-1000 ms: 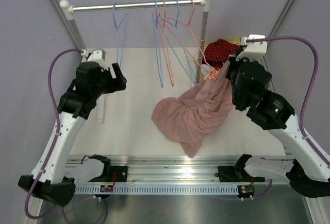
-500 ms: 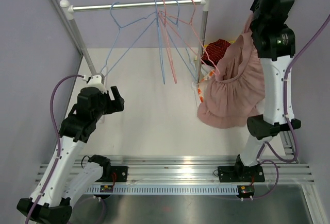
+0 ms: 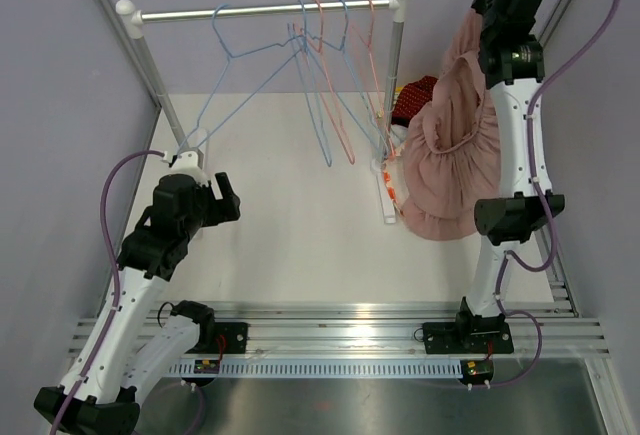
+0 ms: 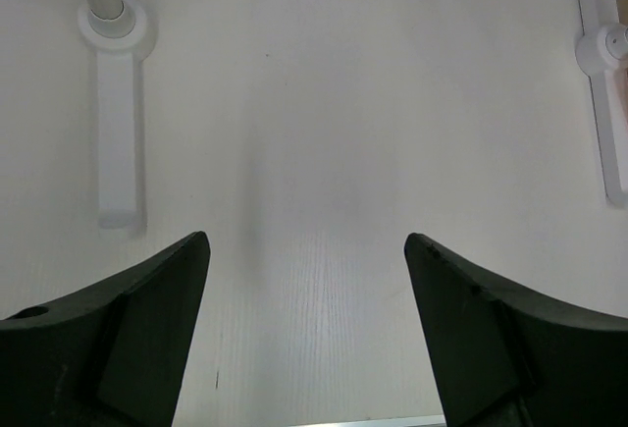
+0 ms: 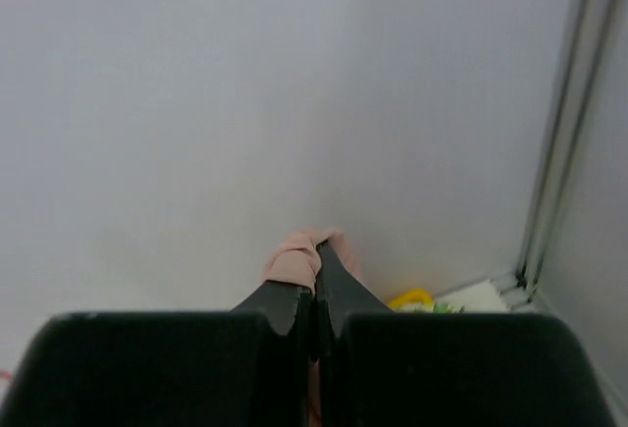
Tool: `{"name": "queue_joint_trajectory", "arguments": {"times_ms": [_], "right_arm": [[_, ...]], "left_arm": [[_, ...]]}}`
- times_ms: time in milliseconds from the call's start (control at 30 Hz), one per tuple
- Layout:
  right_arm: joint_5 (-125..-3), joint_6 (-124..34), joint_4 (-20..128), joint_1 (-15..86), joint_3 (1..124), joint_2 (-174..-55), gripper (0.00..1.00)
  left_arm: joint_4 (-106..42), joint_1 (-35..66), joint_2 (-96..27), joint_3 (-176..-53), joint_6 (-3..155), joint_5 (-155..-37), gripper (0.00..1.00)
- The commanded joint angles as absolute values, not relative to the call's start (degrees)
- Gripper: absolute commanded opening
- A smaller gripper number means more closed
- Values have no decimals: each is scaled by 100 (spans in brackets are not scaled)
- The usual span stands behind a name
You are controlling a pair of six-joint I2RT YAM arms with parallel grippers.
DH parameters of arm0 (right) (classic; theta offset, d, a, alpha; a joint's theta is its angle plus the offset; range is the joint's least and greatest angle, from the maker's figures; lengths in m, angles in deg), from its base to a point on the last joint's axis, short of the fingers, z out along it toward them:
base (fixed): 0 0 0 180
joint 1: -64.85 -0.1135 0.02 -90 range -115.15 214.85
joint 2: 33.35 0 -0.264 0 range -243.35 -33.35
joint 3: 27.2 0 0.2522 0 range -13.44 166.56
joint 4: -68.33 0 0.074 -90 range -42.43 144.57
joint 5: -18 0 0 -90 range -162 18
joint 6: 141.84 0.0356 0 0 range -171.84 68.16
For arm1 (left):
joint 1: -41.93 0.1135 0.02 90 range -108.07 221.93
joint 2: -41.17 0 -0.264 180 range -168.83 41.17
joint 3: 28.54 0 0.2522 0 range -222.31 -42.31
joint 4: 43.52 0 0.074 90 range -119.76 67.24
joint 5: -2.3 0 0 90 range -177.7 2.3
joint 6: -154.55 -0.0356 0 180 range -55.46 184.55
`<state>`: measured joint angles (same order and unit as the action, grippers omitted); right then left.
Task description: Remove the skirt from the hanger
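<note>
The right claw [image 5: 316, 268] was pinched tight on the pink skirt [image 3: 452, 155], which hung high at the far right, away from the hangers [image 3: 325, 95]. The left claw [image 4: 306, 240] was wide, holding nothing, over the table [image 4: 314, 103].

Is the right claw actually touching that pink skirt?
Touching. The right wrist view shows the right gripper shut, with the pink skirt pinched between its fingertips.

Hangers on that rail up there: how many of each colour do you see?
Blue hangers: 3
Pink hangers: 2
Total: 5, though the wires overlap in the middle, so this is my best reading.
</note>
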<state>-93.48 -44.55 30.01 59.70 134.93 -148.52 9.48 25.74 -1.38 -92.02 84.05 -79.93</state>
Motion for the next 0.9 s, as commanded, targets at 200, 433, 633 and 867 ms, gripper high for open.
{"name": "queue_joint_trajectory", "arguments": {"times_ms": [200,433,633,867], "right_arm": [[-8229,-3092,4693,6098,9213,-14663,0],[-8158,-3092,3584,6098,9169,-14419,99],[-8570,-3407,3936,6089,7807,-12531,99],[-8170,-2715,3022,6089,6326,-9947,100]], "left_arm": [[645,2541,-155,-9179,8423,-7839,84],[636,2523,-102,-9188,8423,-7734,84],[601,2514,3,-9187,8415,-7689,99],[636,2479,152,-9258,8379,-7610,99]]}}
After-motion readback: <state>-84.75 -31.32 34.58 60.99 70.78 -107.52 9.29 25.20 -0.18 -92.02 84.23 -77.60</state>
